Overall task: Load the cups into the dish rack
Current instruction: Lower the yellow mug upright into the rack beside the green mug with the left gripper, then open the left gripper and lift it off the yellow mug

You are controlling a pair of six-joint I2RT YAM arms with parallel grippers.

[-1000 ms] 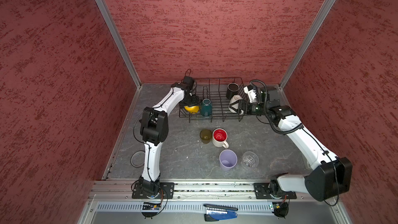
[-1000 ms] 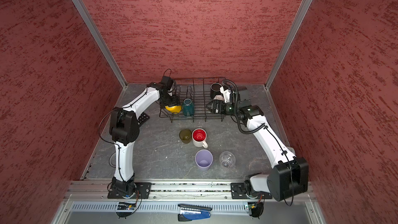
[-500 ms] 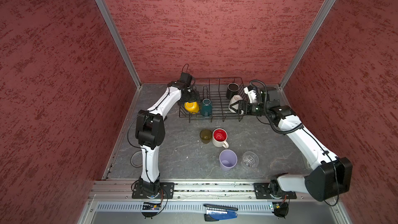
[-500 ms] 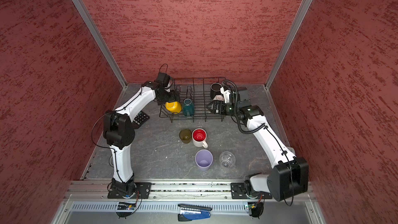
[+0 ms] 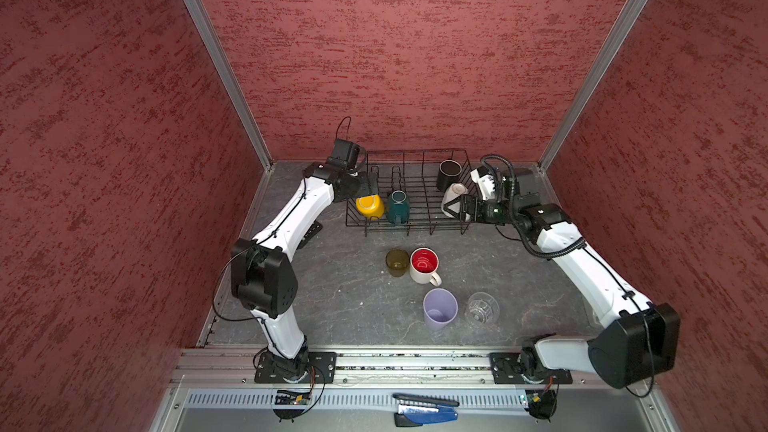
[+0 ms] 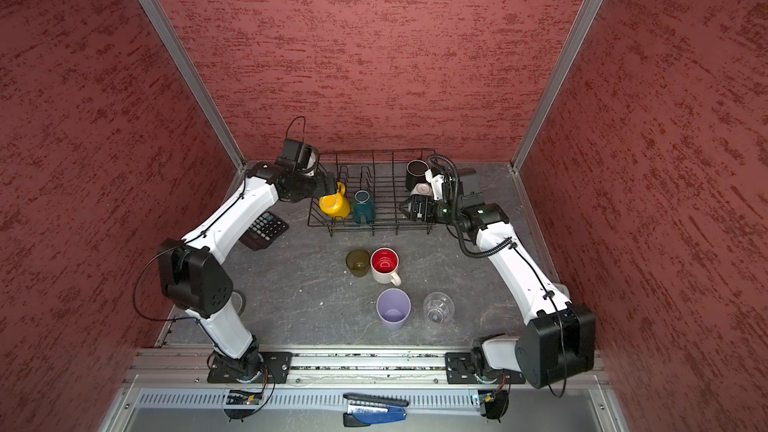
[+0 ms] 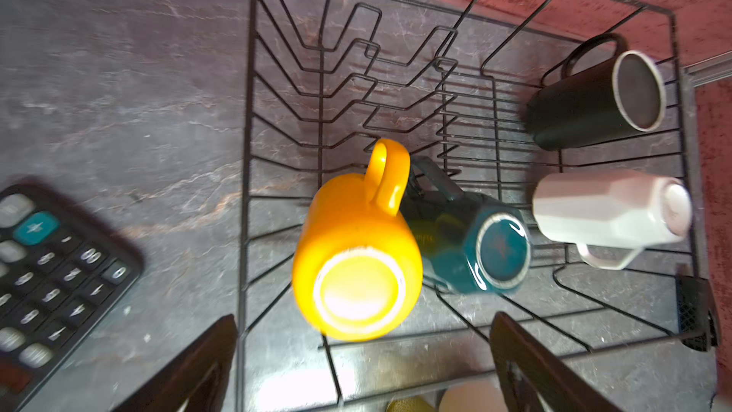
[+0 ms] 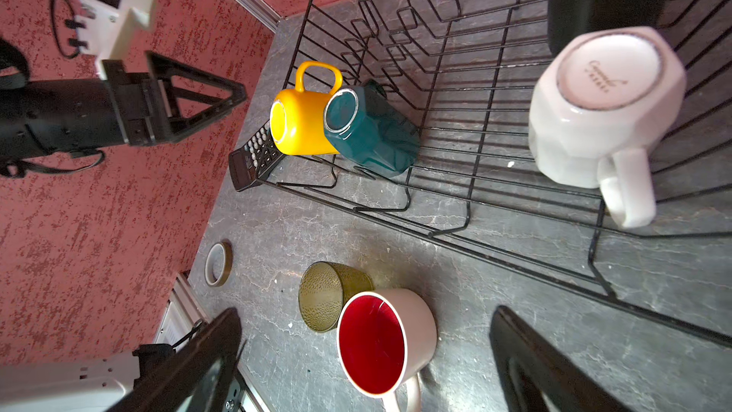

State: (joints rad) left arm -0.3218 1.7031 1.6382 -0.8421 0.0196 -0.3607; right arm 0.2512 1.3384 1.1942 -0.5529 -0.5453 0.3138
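The black wire dish rack (image 5: 415,152) (image 6: 374,154) stands at the back of the table. In it lie the yellow mug (image 5: 369,206) (image 7: 356,255) and the teal mug (image 5: 397,206) (image 7: 467,243) at the left. The black mug (image 5: 449,174) and the white mug (image 5: 453,197) (image 8: 594,112) are at the right. On the table stand an olive tumbler (image 5: 397,261), a red-lined mug (image 5: 424,265) (image 8: 380,342), a lavender tumbler (image 5: 439,309) and a clear glass (image 5: 481,308). My left gripper (image 5: 368,187) (image 7: 364,350) hangs open just above the yellow mug. My right gripper (image 5: 459,209) (image 8: 366,311) is open beside the white mug.
A black calculator (image 6: 266,228) (image 7: 51,271) lies left of the rack, partly under my left arm. A tape roll (image 8: 218,263) sits near the table's front left edge. A blue and black tool (image 5: 424,411) lies on the front ledge. Red walls close in three sides.
My left gripper opened off the yellow mug and drew back up and to the left. The mug stays in the rack. The right arm has not moved.
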